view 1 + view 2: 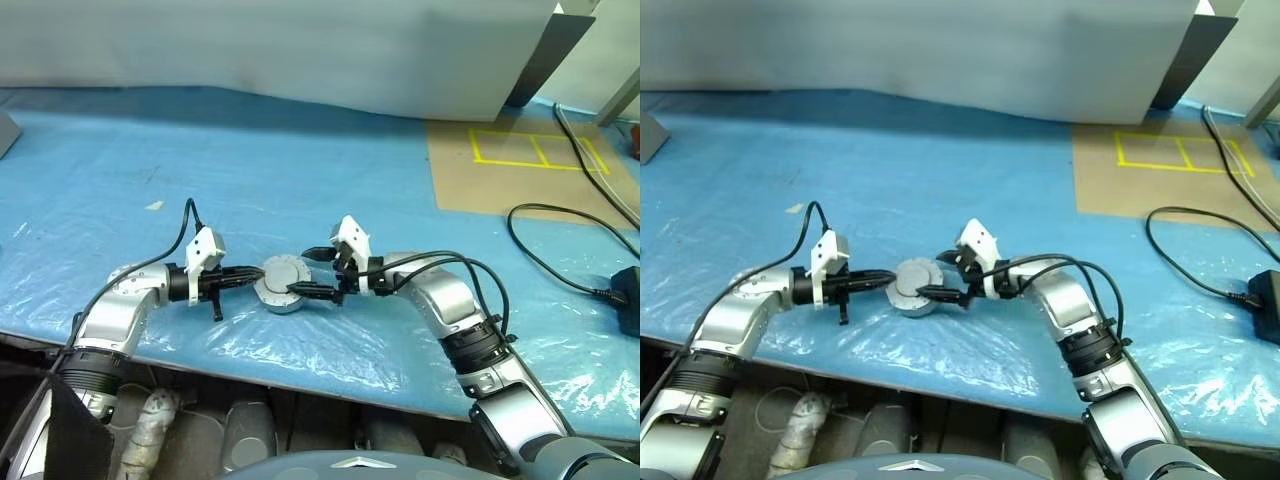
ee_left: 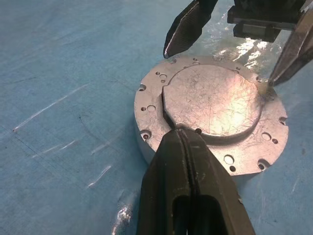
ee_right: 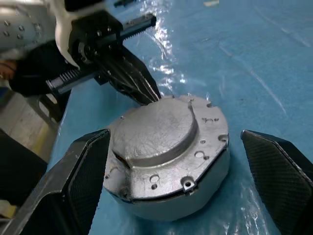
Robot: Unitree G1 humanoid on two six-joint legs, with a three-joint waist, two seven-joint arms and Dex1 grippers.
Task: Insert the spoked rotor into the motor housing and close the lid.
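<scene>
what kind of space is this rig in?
Probably a lab or workshop test bench, not a home. The table is covered in blue plastic sheeting, a board with yellow tape boxes lies at one corner, and loose black cables run to a power brick.

Motor housing point(image 1: 281, 283), flat on blue sheet, lower centre of head views.
Round, short, grey metal; closed face up, with raised scratched silver disc point(image 3: 156, 131) in the middle, ringed by a flange with small holes. Windings, rotor and ribbed lid unseen.

motor housing point(image 1: 281, 284) on table point(image 1: 300, 180), between left gripper point(image 1: 246, 281) and right gripper point(image 1: 308, 274)
</scene>
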